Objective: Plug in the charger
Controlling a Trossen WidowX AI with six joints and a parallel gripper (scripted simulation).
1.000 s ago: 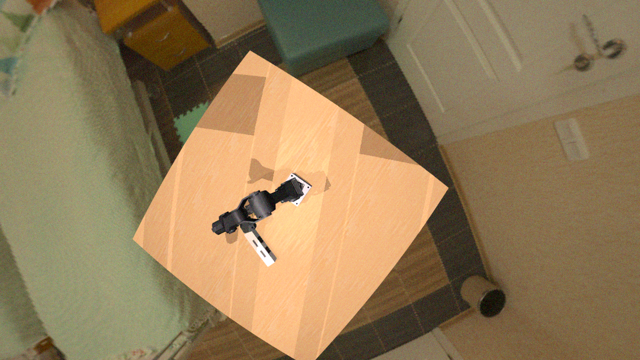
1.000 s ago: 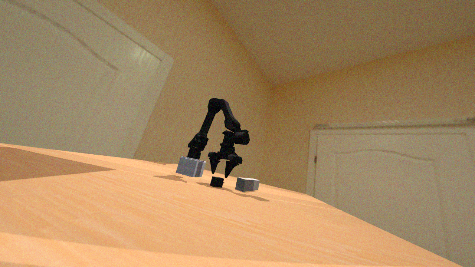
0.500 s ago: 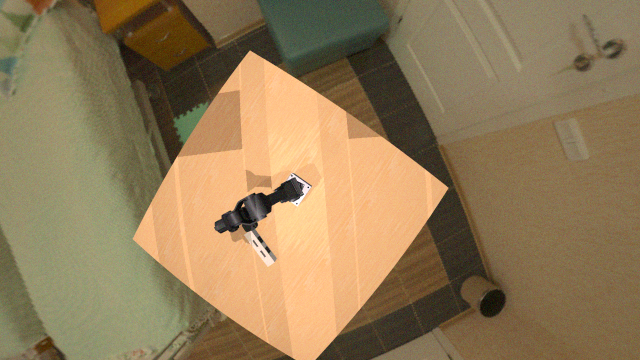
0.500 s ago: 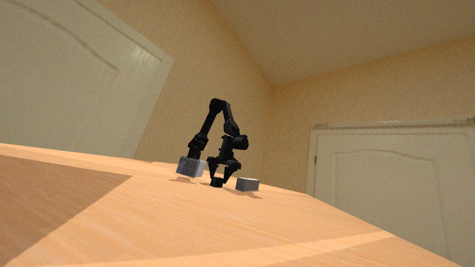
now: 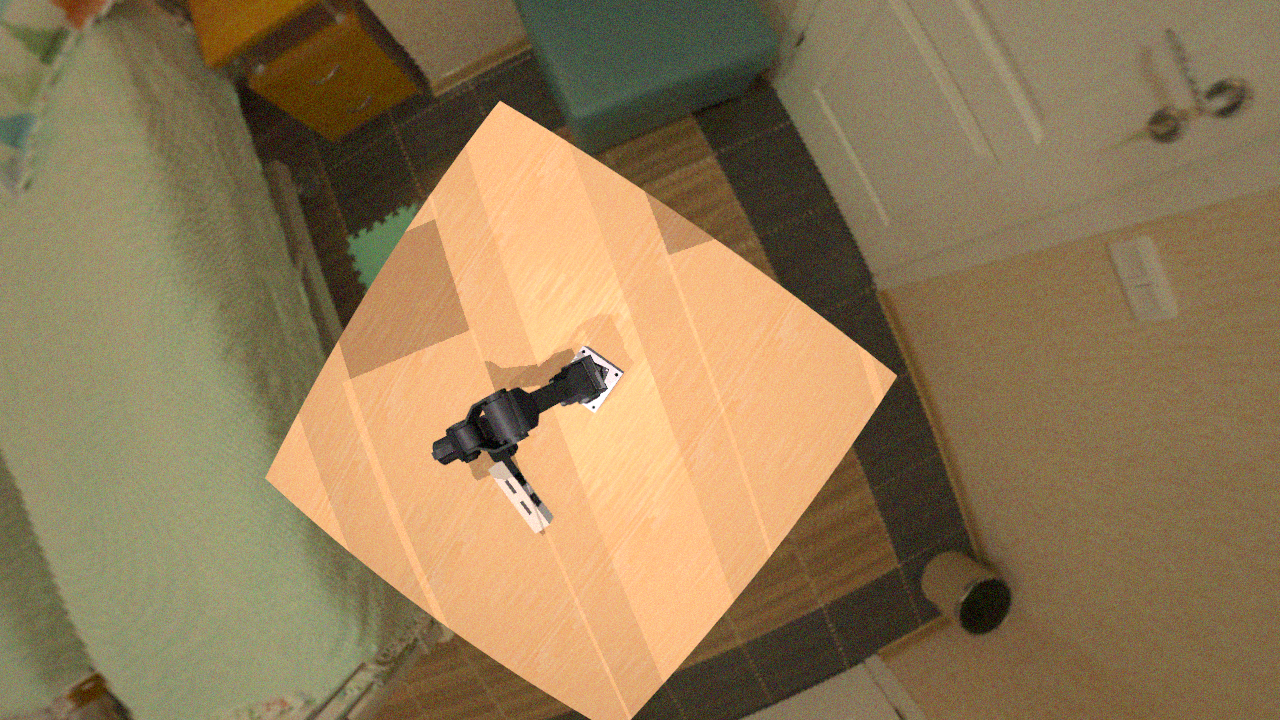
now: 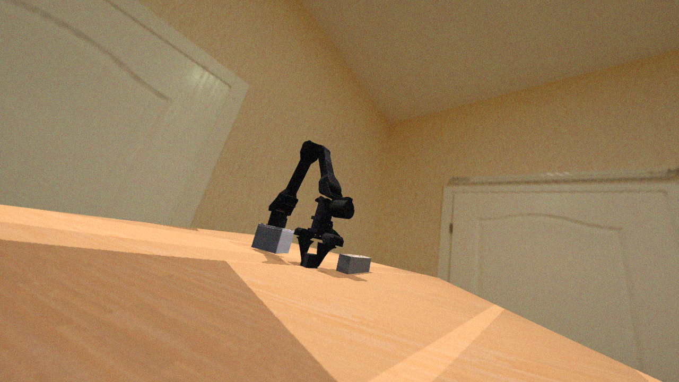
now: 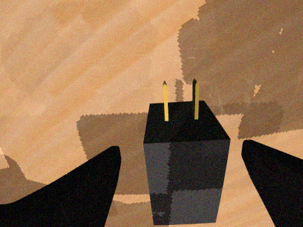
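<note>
The dark charger [image 6: 309,259] [image 7: 186,176] stands between the two fingers of my gripper [image 6: 311,264] [image 7: 180,151], low at the table. In the wrist view its two yellow prongs point toward the top of the picture, and a gap shows on each side between its body and the fingers, so the gripper is open around it. In the top view the arm hides the charger. The white power strip [image 5: 516,497] [image 6: 353,265] lies close by, with two dark slots on its top in the top view. It is out of the wrist view.
The arm's base stands on a white plate [image 5: 614,370], seen as a grey-blue block [image 6: 271,239] in the exterior view. The wooden table [image 5: 698,429] [image 6: 403,304] carries shadows of the arm. Part of the arm hangs beside the strip's near end.
</note>
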